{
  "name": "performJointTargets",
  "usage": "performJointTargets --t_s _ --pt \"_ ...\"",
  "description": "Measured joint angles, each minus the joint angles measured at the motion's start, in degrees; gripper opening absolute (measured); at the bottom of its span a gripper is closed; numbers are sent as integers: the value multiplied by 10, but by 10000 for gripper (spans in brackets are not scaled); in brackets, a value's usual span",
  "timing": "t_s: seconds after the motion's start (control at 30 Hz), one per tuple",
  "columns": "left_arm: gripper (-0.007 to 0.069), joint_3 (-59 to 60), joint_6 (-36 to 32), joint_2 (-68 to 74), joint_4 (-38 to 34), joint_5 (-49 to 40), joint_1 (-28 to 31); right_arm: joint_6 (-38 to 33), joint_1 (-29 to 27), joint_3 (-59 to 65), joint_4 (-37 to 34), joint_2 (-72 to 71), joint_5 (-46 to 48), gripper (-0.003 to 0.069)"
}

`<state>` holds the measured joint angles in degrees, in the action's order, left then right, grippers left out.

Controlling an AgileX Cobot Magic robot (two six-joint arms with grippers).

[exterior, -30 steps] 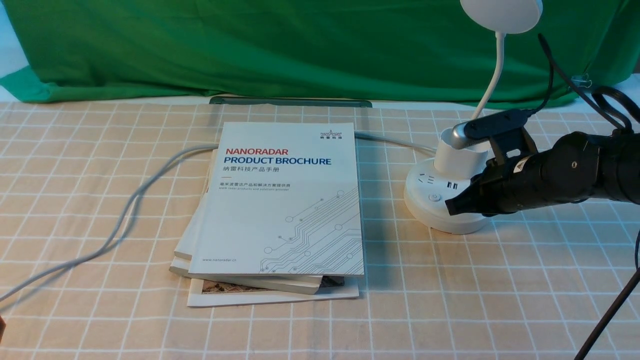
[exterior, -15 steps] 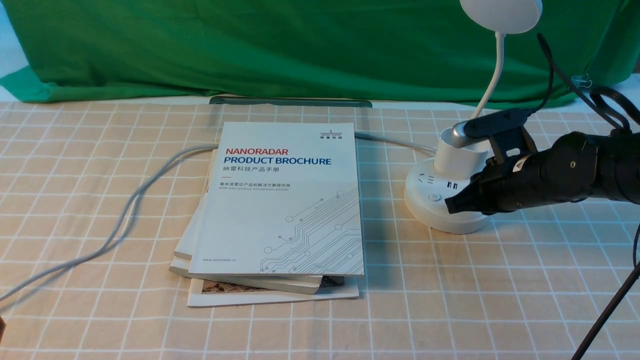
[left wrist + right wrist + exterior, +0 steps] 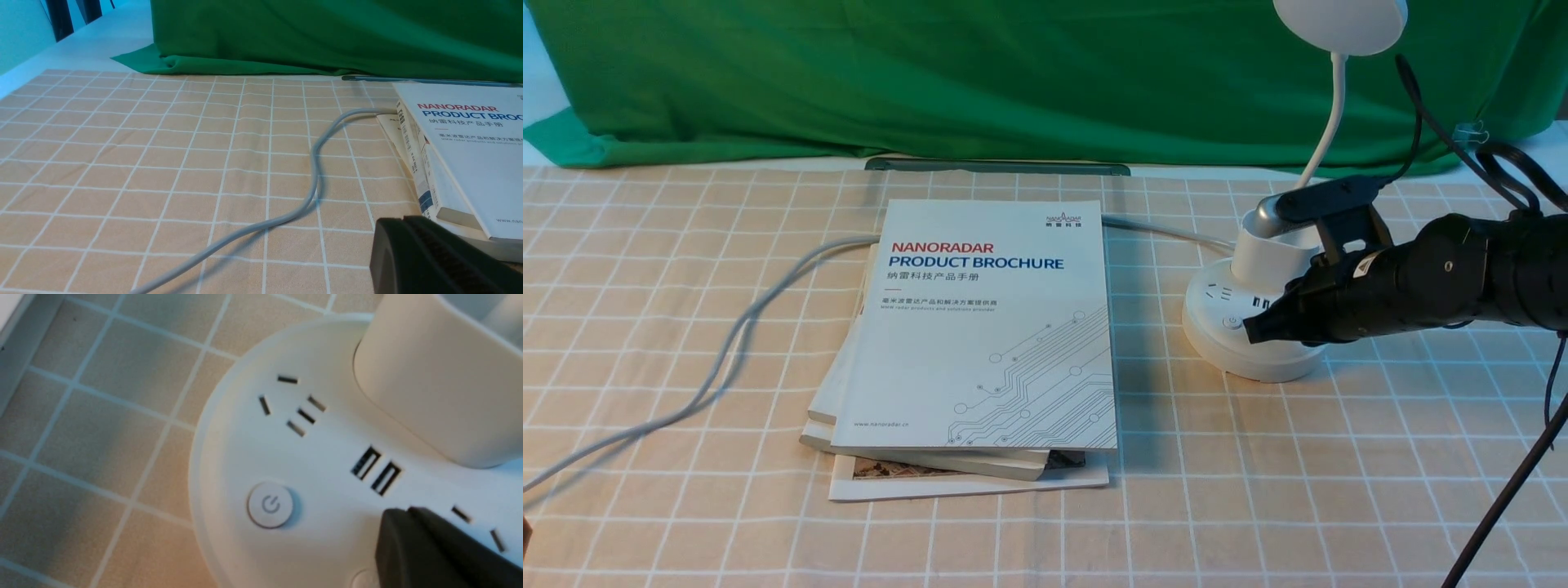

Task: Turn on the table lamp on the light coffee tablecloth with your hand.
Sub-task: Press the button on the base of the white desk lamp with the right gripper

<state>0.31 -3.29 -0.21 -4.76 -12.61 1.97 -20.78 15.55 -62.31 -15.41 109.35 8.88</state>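
Observation:
The white table lamp (image 3: pixel 1262 269) stands at the right on the light coffee tablecloth (image 3: pixel 1339 457). Its disc head (image 3: pixel 1341 23) is at the top, unlit. My right gripper (image 3: pixel 1250 328) is shut and empty, its tip just over the front of the puck base (image 3: pixel 1217 335). In the right wrist view the shut tip (image 3: pixel 402 517) hovers beside the round power button (image 3: pixel 270 505), with a second button (image 3: pixel 361 580) partly under it. My left gripper (image 3: pixel 402 222) is shut and empty, low over the cloth near the books; it is out of the front view.
A stack of brochures (image 3: pixel 988 327) lies in the middle of the cloth. A grey cable (image 3: pixel 735 335) runs from the lamp behind the books and off to the front left. A green backdrop (image 3: pixel 931 73) hangs at the back. Black cables (image 3: pixel 1503 498) trail at the right.
My right gripper has barely moved and stays over the lamp base, close to the buttons. The lamp head stays unlit.

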Motion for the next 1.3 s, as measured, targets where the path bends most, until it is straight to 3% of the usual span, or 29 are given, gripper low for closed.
performJointTargets --t_s 0.77,1.3 --pt "21 0 -1 0 0 0 0 0 4 10 1 -44 43 30" --pt "21 0 -2 0 0 0 0 0 27 16 2 -32 0 30"
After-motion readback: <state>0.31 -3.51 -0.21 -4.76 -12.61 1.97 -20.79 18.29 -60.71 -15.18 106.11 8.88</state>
